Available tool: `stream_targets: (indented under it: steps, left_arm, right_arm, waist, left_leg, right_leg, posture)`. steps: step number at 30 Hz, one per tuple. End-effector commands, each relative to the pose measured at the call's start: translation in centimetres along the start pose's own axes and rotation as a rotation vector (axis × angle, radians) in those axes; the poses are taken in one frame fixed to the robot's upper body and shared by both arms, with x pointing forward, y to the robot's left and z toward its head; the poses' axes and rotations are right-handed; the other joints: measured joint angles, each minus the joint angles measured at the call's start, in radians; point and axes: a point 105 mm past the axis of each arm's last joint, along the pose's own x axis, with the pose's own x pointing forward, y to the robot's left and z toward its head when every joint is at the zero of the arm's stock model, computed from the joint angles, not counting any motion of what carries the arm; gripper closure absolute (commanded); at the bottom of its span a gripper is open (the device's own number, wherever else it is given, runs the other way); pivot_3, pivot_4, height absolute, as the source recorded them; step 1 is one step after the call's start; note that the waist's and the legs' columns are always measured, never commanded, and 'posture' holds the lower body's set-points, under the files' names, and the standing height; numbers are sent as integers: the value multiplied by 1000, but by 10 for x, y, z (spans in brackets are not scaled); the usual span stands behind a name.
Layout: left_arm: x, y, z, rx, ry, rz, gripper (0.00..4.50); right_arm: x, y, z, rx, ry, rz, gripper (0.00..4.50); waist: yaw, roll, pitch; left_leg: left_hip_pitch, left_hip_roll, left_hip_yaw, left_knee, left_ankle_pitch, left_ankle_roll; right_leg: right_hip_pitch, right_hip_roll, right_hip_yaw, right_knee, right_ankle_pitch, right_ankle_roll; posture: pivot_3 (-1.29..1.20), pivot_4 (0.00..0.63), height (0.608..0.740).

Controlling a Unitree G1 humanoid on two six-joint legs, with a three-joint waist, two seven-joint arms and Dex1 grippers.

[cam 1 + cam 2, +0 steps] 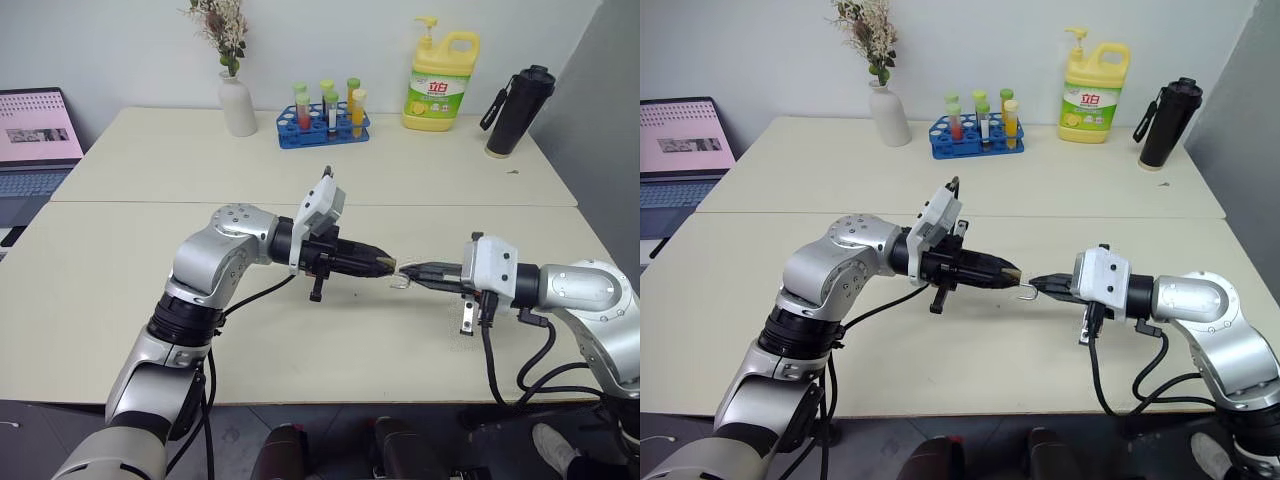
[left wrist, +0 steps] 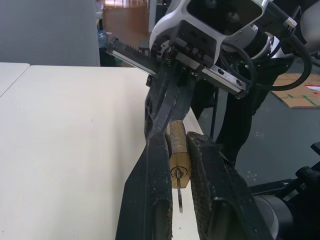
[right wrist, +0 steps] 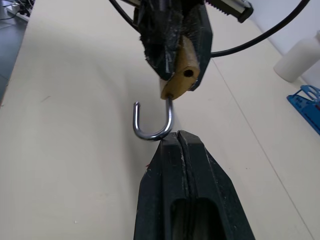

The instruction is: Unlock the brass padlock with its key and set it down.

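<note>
Right wrist view: the shackle (image 3: pixel 152 122) hangs swung free, so the brass padlock (image 3: pixel 180 75) is unlocked, pinched in the left gripper (image 1: pixel 1012 276) above the table (image 1: pixel 970 350); the right gripper (image 3: pixel 177 137), fingers pressed together, touches that loop's curve

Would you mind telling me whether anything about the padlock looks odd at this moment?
Yes: the padlock, clamped in the left claw above the table, has its shackle swung open, one leg free of its hole. The key sits in the keyhole. The shut right claw touches the shackle's bend.
</note>
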Motion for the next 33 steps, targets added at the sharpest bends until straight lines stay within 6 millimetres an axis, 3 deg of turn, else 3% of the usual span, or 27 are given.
stream_targets:
  steps: [1,13,16,20,24,27,33]
  left_arm:
    - [0,-1,10,38,-16,-4,4320]
    - [-1,0,8,29,-20,26,4320]
    - [-1,3,5,22,-20,55,4320]
    - [-2,1,-4,-4,-12,79,4320]
    - [0,-6,-36,-144,9,118,4320]
    - [8,-16,-61,-279,21,132,4320]
    - [21,-16,-83,-421,13,198,4320]
  right_arm:
    - [-2,2,11,-34,-27,12,4500]
    - [-14,3,-16,-35,103,-26,4500]
    - [-19,1,-19,-21,108,-71,3904]
    - [-28,3,-24,15,123,-103,2489]
    - [-33,12,-21,51,109,-124,1105]
    - [-27,31,-15,61,88,-60,40]
    - [-16,51,-15,65,89,-1,0]
  waist:
    - [0,0,0]
    - [1,0,0]
    - [0,0,0]
    - [0,0,0]
    - [0,1,0]
    - [0,1,-1]
    - [2,1,-1]
  left_leg:
    - [0,0,0,0,0,0]
    - [0,0,0,0,0,0]
    - [0,0,0,0,0,0]
    - [0,0,0,0,0,0]
    - [0,0,0,0,0,0]
    - [0,1,0,0,0,0]
    - [0,0,-1,1,0,0]
  right_leg:
    - [0,0,0,0,0,0]
    - [0,0,0,0,0,0]
    - [0,0,0,0,0,0]
    - [0,0,0,0,0,0]
    - [0,0,0,0,0,0]
    - [0,0,1,0,0,0]
    - [1,0,0,0,0,2]
  posture:
    - [0,150,740]
    - [0,150,740]
    - [0,150,740]
    - [0,150,740]
    - [0,150,740]
    - [0,150,740]
    - [0,150,740]
